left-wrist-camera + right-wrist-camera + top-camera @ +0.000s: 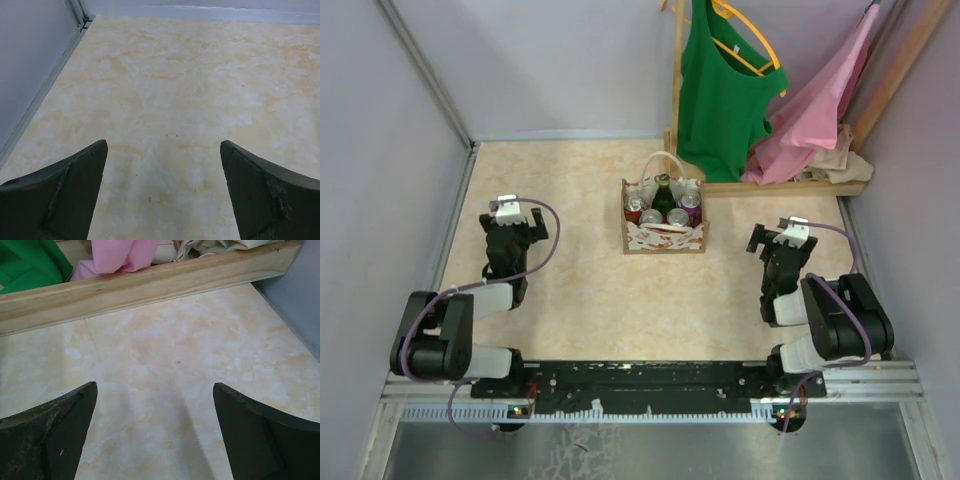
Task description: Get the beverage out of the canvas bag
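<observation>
The canvas bag (665,236), a small cream tote with a red pattern and looped pale handles, stands upright at the middle of the table. It holds a dark green bottle (663,195) and several cans, one of them purple (690,203). My left gripper (517,228) is open and empty, well to the left of the bag; its view (163,150) holds only bare table. My right gripper (772,241) is open and empty, to the right of the bag; its view (155,390) faces a wooden rail. The bag shows in neither wrist view.
A wooden clothes rack (790,187) stands at the back right with a green sleeveless top (720,90) and a pink garment (820,100) hanging. Its base rail (150,287) runs ahead of the right gripper. Grey walls close in the left, back and right sides.
</observation>
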Controlling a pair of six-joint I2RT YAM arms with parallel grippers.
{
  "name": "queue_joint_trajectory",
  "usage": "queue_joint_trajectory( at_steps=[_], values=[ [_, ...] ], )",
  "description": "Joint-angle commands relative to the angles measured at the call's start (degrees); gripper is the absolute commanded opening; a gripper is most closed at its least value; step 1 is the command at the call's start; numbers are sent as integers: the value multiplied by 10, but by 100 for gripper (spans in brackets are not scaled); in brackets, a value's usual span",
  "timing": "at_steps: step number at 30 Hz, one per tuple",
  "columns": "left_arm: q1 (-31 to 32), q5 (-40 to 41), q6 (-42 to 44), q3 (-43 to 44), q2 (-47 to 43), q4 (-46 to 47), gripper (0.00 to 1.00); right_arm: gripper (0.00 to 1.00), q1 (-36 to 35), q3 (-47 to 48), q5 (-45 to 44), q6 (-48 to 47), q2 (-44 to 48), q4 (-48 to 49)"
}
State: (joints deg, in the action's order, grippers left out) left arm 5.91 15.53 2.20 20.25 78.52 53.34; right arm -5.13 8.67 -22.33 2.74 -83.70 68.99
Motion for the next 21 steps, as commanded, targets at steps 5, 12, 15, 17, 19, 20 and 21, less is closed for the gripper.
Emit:
queue_joint_trajectory(
  at_steps=[5,12,15,17,19,20,21],
  values=[
    [2,5,-9,11,-17,-4,100,99,3,13,-1,-1,5,24],
    [3,-1,-21,11,-32,3,100,99,3,13,-2,-1,5,24],
    [6,-46,-20,31,-52,-20,100,99,3,13,-1,-1,5,24],
    [6,-131,-9,65,-64,-67,100,99,3,12,-1,0,5,24],
    [12,-222,3,105,-66,-109,100,99,3,13,0,-1,5,24],
    [19,-239,1,130,-64,-130,100,99,3,13,-1,0,5,24],
    [30,-240,-2,157,-58,-158,100,99,3,13,-1,-1,5,24]
  ],
)
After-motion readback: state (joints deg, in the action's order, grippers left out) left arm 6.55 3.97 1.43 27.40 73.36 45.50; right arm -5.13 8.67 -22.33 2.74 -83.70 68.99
